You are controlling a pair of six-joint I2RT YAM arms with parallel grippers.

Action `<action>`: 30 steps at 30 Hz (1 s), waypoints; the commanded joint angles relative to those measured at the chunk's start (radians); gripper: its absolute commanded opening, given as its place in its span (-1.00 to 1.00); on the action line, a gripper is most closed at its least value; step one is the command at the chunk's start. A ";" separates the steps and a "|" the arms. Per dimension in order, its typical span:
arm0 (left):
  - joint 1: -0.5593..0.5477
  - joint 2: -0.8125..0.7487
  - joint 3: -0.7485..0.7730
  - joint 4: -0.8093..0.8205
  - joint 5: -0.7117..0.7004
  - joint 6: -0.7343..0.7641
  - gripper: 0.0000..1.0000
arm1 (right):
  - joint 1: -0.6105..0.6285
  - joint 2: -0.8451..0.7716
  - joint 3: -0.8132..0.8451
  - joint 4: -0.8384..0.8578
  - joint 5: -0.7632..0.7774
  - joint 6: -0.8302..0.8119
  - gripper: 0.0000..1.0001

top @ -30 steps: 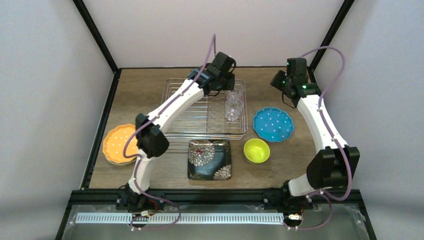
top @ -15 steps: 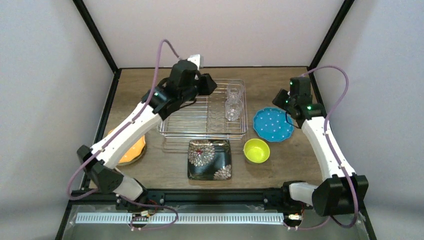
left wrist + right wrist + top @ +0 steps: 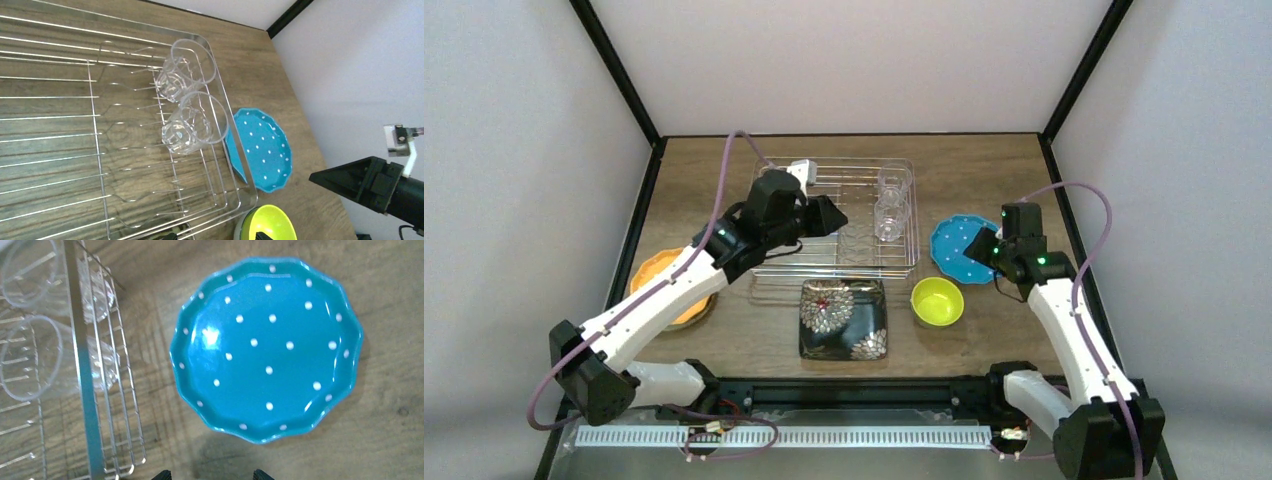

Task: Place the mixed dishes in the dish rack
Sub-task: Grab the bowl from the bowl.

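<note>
The silver wire dish rack [image 3: 824, 250] sits mid-table with two clear glass cups [image 3: 892, 181] [image 3: 886, 218] lying at its right end. My left gripper [image 3: 832, 214] hovers over the rack's middle, open and empty; its wrist view shows the cups [image 3: 197, 124], the blue dotted plate [image 3: 262, 150] and the yellow-green bowl [image 3: 265, 227]. My right gripper [image 3: 981, 250] is open and empty above the blue plate [image 3: 954, 250], which fills its wrist view [image 3: 267, 347]. The orange plate [image 3: 656, 285] lies left, partly under my left arm. The black floral plate [image 3: 842, 318] and bowl [image 3: 937, 301] lie in front of the rack.
The rack's right rim [image 3: 82, 390] runs close beside the blue plate. Black frame posts stand at the table's back corners. The pale green plate and mint bowl are out of view.
My left gripper has drawn back from the rack's far right corner, by the cups, to its middle. My right gripper has come down from the far right to over the blue plate.
</note>
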 commanded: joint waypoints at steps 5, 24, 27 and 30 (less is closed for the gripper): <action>-0.023 -0.036 -0.055 0.039 0.050 0.003 0.81 | 0.014 -0.075 -0.116 -0.056 -0.062 0.047 0.88; -0.028 -0.040 -0.054 0.048 0.069 -0.004 0.81 | 0.093 -0.093 -0.230 -0.043 -0.050 0.146 0.81; -0.029 -0.042 -0.050 0.048 0.071 -0.004 0.81 | 0.099 -0.092 -0.248 -0.037 -0.049 0.155 0.81; -0.028 -0.044 -0.050 0.048 0.073 -0.002 0.81 | 0.103 -0.090 -0.259 -0.029 -0.049 0.164 0.78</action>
